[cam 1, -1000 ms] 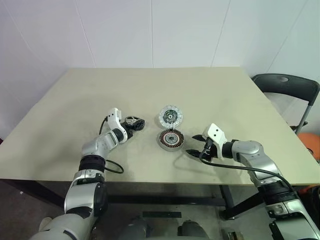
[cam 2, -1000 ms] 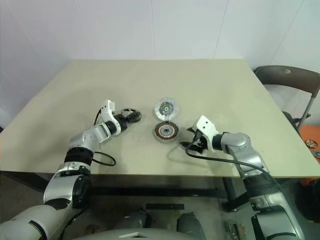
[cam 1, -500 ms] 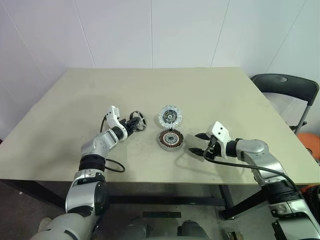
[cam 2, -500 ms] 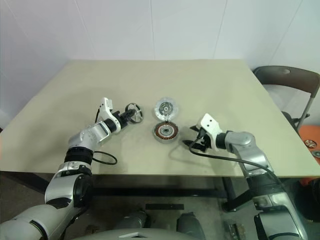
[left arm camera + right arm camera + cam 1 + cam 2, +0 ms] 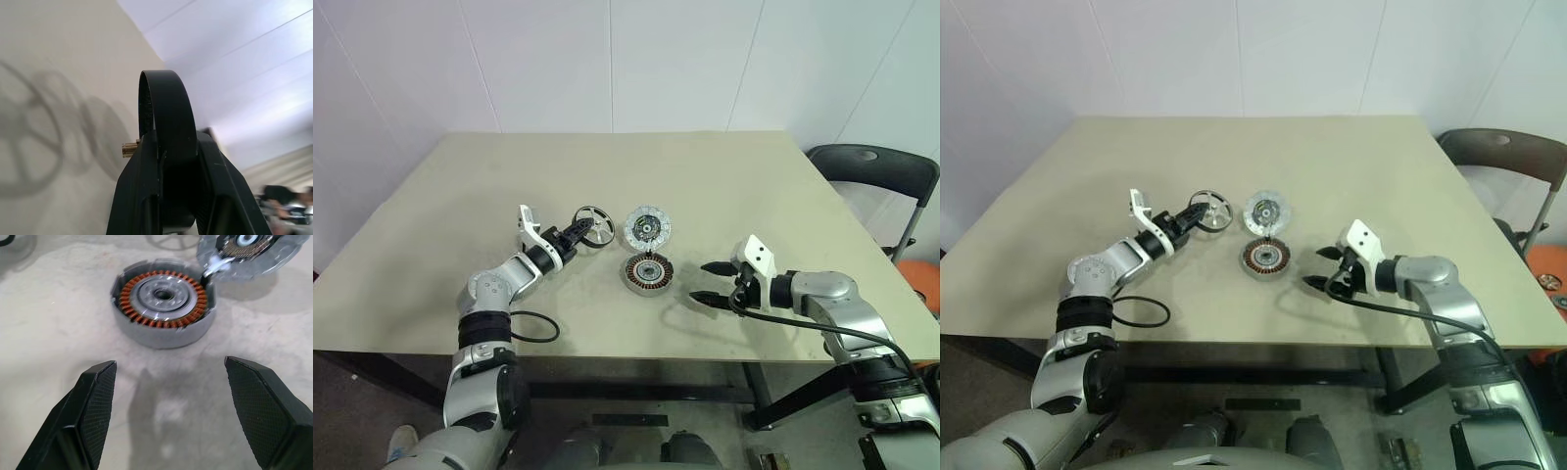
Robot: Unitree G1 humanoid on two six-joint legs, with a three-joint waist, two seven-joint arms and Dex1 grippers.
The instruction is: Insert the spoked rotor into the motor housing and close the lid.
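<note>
The spoked rotor [image 5: 593,226], a thin silvery ring with slim spokes, hangs above the table, tilted partway up. My left gripper [image 5: 576,233] is shut on its near rim; the left wrist view shows the ring [image 5: 164,110] edge-on between the black fingers [image 5: 139,196]. To its right the motor housing [image 5: 648,273] lies flat, its copper windings [image 5: 164,301] facing up. The lid [image 5: 647,227] sits just beyond it, and its edge [image 5: 249,252] seems to rest on the housing's rim. My right gripper [image 5: 701,281] hovers open to the right of the housing, with nothing between its fingers [image 5: 98,396].
A dark chair [image 5: 876,166] stands past the table's right edge. A black cable [image 5: 533,328] loops on the table under my left arm, near the front edge. Bare tabletop [image 5: 607,166] stretches behind the parts.
My left gripper shut on the rotor and lifted it off the table, rolling so the ring tilted up. The right gripper drew slightly to the right, still open.
</note>
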